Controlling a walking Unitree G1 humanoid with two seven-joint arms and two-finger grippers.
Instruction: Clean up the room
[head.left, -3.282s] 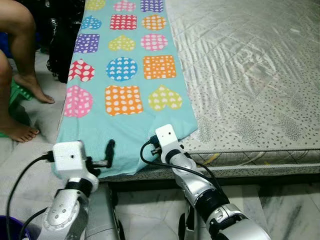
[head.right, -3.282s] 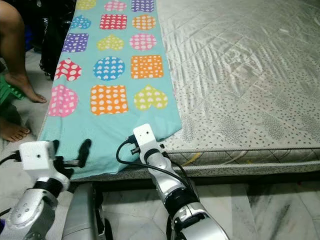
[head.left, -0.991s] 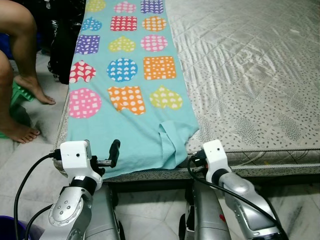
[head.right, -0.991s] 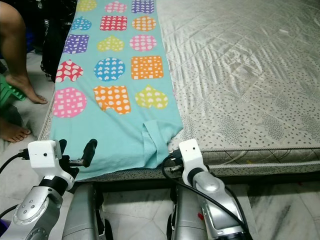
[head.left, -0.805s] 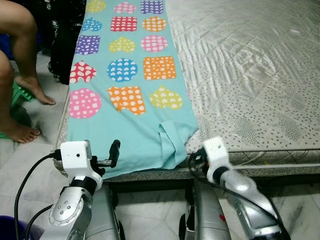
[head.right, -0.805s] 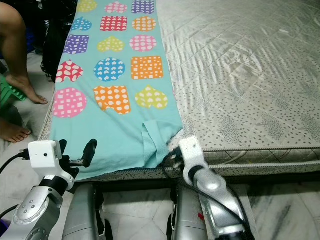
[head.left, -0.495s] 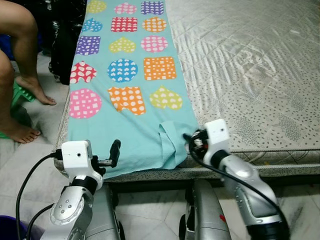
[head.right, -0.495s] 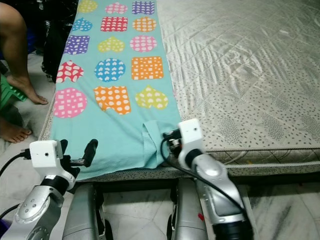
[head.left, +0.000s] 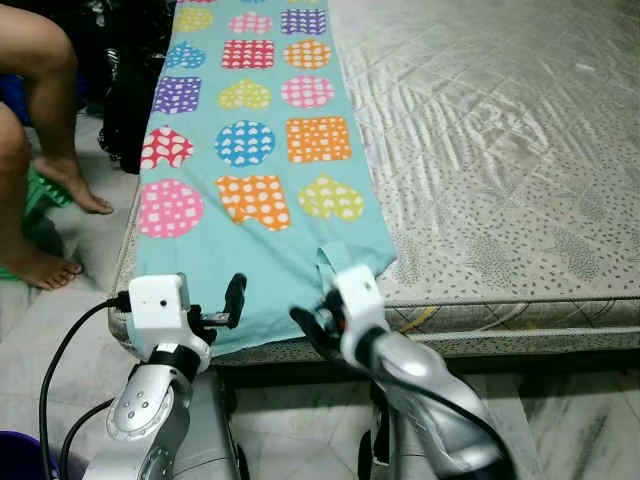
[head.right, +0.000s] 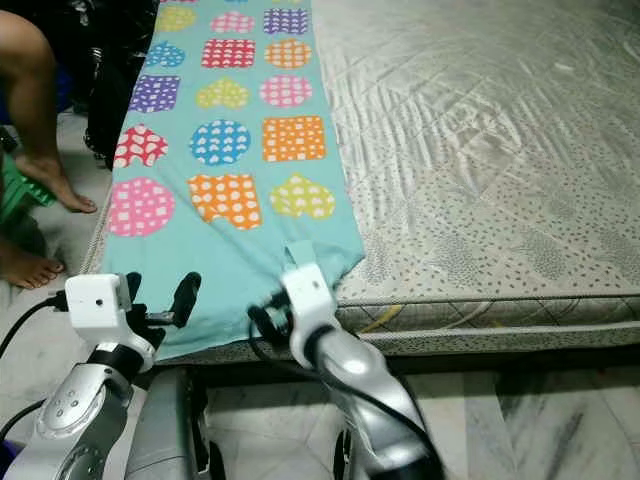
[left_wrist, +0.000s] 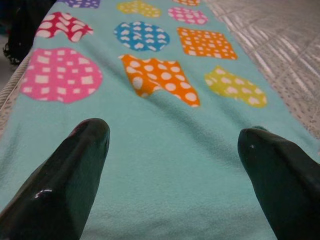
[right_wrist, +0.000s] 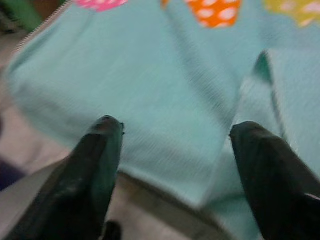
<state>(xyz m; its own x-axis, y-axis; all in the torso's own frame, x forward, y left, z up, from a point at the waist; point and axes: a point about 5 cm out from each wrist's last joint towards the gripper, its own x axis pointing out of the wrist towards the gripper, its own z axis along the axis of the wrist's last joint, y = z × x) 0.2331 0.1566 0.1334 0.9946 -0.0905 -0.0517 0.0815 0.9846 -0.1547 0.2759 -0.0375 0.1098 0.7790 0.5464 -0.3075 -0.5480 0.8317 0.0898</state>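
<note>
- Now both end effectors hover, fingers spread, over a turquoise patterned blanket (head.left: 250, 200) at the bed (head.left: 500, 150) edge: left end effector (left_wrist: 172, 160), right end effector (right_wrist: 175, 150).
- Right one is beside a folded corner (head.left: 335, 262).

- Left gripper (head.left: 236, 295): fingers spread wide, hovering at the near hem of the teal blanket (head.left: 255, 160); flat cloth is lying open ahead of it.
- Right gripper (head.left: 318, 322): fingers parted, working just beside a folded-over corner flap (head.left: 335, 262), which is rising in its path.
- Mattress (head.left: 500, 150): bare quilted surface is stretching away to the right gripper's outer side.
- Person's legs (head.left: 40, 120): standing on the floor beyond the left gripper's outer side.
</note>
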